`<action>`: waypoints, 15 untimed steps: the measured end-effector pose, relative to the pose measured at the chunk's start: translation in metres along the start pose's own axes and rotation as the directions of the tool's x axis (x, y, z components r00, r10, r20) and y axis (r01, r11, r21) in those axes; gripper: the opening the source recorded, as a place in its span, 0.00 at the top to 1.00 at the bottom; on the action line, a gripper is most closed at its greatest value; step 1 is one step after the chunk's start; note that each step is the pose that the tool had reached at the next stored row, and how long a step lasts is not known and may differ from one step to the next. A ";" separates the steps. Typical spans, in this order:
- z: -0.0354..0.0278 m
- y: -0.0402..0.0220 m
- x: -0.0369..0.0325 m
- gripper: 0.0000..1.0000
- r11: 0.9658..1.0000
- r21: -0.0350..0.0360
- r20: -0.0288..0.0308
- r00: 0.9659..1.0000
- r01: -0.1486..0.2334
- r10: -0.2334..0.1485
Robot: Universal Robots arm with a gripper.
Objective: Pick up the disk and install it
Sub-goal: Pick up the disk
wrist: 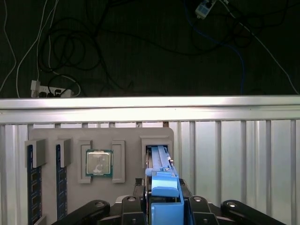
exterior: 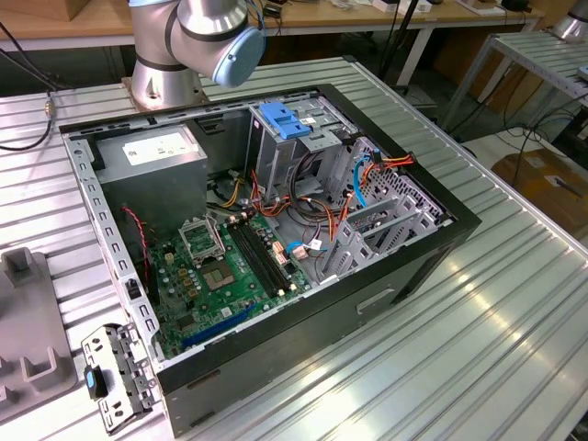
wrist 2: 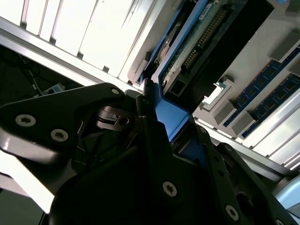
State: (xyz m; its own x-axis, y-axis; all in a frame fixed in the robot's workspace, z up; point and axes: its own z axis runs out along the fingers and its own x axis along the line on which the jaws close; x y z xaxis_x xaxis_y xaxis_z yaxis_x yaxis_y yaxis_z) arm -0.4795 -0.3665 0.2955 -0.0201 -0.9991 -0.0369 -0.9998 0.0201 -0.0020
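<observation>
Disk seated on edge in slot of gray tray, seen in first wrist view; gripper clamped on its blue carrier.

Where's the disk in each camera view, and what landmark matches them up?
First wrist view: disk stands on edge in a slot of the grey tray.
Second wrist view: disk, circuit board showing, next to the grey tray.
Exterior view: likely the same grey tray, at the exterior view's left edge.
Shared landmark: the grey tray.

Arm: silver-grey tubular joints, pale blue end caps. Claw: matte black linkage plates, bright silver screws
</observation>
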 end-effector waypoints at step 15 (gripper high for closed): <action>0.0027 -0.0001 -0.0002 0.63 1.000 0.000 0.000 1.000 0.000 0.000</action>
State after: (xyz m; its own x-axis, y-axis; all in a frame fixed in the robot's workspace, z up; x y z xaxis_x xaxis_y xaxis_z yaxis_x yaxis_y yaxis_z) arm -0.4794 -0.3662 0.2928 -0.0199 -0.9991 -0.0370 -0.9998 0.0200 -0.0024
